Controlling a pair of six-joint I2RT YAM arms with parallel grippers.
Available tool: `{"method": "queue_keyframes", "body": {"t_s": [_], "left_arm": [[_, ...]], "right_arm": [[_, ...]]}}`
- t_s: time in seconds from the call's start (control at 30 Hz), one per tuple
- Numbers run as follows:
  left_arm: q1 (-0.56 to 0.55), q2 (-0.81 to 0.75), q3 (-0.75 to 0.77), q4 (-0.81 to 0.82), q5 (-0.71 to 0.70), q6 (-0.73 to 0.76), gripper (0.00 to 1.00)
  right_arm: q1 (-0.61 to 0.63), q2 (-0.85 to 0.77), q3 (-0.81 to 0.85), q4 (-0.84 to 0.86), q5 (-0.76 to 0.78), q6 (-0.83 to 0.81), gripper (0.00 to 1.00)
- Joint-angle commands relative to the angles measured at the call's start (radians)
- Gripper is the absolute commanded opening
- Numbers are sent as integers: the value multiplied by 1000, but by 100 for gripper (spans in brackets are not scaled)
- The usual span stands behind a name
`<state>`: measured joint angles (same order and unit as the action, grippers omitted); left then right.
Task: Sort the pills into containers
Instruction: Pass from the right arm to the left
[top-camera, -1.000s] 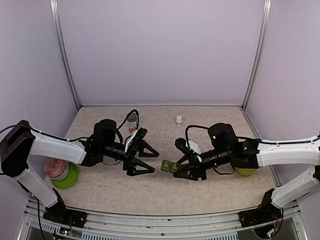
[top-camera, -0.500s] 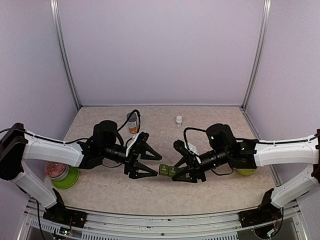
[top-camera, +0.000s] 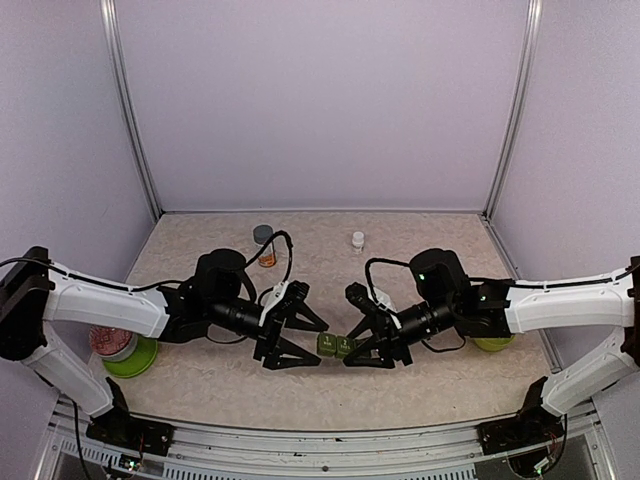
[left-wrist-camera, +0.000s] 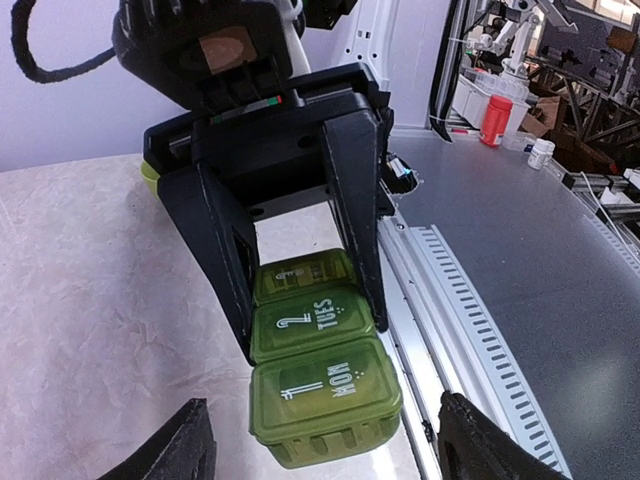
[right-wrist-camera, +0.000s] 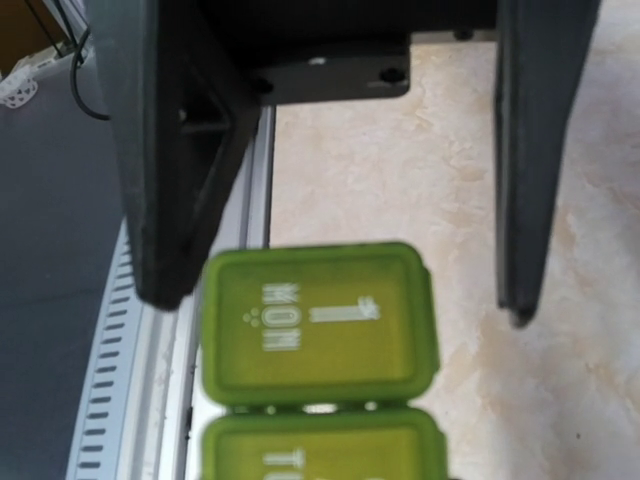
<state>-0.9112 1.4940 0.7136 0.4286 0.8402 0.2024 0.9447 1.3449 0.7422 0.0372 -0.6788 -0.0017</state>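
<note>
The right gripper (left-wrist-camera: 310, 335) pinches the small green plastic pill box of joined square cups (left-wrist-camera: 325, 392) over the beige table (top-camera: 420, 250). The left gripper (top-camera: 316, 346) gapes wide around its end cup. The lids look shut, so no pills are sorted yet.

Pill box (top-camera: 337, 345) sits mid-table (top-camera: 420, 250), toward the near edge, lying left-right. Right gripper (top-camera: 356, 346) comes in from its right, fingers either side of the strip's middle. Left gripper (top-camera: 310, 342) is on its left, fingers flanking the end compartment, with a gap on one side. Bottle (top-camera: 265, 245) stands far of the left arm, small bottle (top-camera: 358, 240) to its right at far centre. Near left: bowl (top-camera: 148, 352) with a jar (top-camera: 112, 340) in it. Second bowl (top-camera: 492, 345) at right, partly behind the right arm.
</note>
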Motion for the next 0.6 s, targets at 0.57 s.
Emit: {"method": "queue_keyframes", "body": {"t_s": [0.57], "left_arm": [[-29, 33, 56, -57, -87, 43, 62]], "right_arm": [[-17, 28, 29, 40, -29, 17, 41]]}}
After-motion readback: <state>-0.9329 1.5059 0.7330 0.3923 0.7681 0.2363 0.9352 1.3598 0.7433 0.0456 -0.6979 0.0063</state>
